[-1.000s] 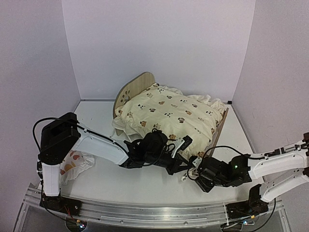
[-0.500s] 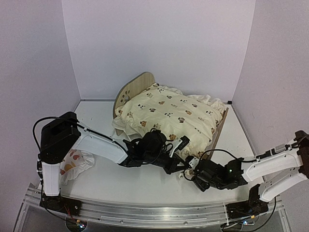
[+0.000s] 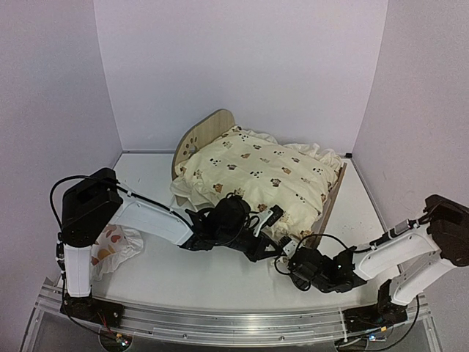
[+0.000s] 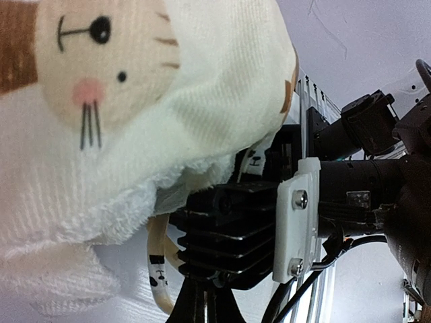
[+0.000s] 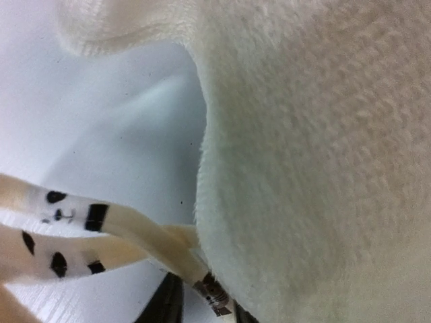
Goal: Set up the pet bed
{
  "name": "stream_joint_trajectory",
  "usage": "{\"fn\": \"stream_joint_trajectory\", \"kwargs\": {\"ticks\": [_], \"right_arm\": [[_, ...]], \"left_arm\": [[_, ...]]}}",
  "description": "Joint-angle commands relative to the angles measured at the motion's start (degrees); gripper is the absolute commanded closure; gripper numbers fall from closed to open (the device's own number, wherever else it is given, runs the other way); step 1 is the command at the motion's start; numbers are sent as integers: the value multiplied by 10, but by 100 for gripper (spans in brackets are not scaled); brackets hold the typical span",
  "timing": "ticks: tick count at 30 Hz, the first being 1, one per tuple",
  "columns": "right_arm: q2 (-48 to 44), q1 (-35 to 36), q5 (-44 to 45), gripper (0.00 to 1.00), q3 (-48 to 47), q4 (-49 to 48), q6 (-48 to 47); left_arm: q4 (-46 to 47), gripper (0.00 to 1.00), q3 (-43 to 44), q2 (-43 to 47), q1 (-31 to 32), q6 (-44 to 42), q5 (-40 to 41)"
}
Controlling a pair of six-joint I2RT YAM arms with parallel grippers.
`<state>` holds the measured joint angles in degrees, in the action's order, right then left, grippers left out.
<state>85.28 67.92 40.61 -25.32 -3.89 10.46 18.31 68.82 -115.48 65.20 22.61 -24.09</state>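
Note:
The pet bed [image 3: 207, 130] stands at the back, its wooden headboard on the left and its footboard [image 3: 333, 196] on the right. A cream animal-print cushion [image 3: 256, 172] lies draped over it. My left gripper [image 3: 271, 246] is at the cushion's near corner, and in the left wrist view its fingers [image 4: 199, 306] are shut, with a tie [image 4: 156, 269] looping beside them. My right gripper [image 3: 288, 257] faces it from the right. In the right wrist view the right gripper [image 5: 205, 311] is open, with the end of a tie [image 5: 212, 296] between its fingers under the cushion's fleece [image 5: 316, 168].
A small white pillow [image 3: 113, 246] with orange prints lies at the left beside the left arm's base. White walls enclose the table on three sides. The right gripper's black body [image 4: 229, 222] fills the space just ahead of the left fingers.
My right gripper has slid left and lower toward the cushion's near corner, and its jaws have narrowed around the tie. The left arm has barely moved.

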Motion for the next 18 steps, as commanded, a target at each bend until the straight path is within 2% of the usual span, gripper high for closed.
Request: {"fn": "stream_joint_trajectory", "kwargs": {"ticks": [1, 5, 9, 18], "right_arm": [[21, 2, -5, 83, 7, 5, -13], [11, 3, -21, 100, 8, 5, -12], [-15, 3, -44, 100, 4, 26, -2], [-137, 4, -104, 100, 3, 173, 99]], "left_arm": [[53, 100, 11, 24, -5, 2, -1], [54, 100, 7, 27, -7, 2, 3], [55, 100, 5, 28, -9, 5, 5], [46, 100, 11, 41, -10, 4, 14]]}}
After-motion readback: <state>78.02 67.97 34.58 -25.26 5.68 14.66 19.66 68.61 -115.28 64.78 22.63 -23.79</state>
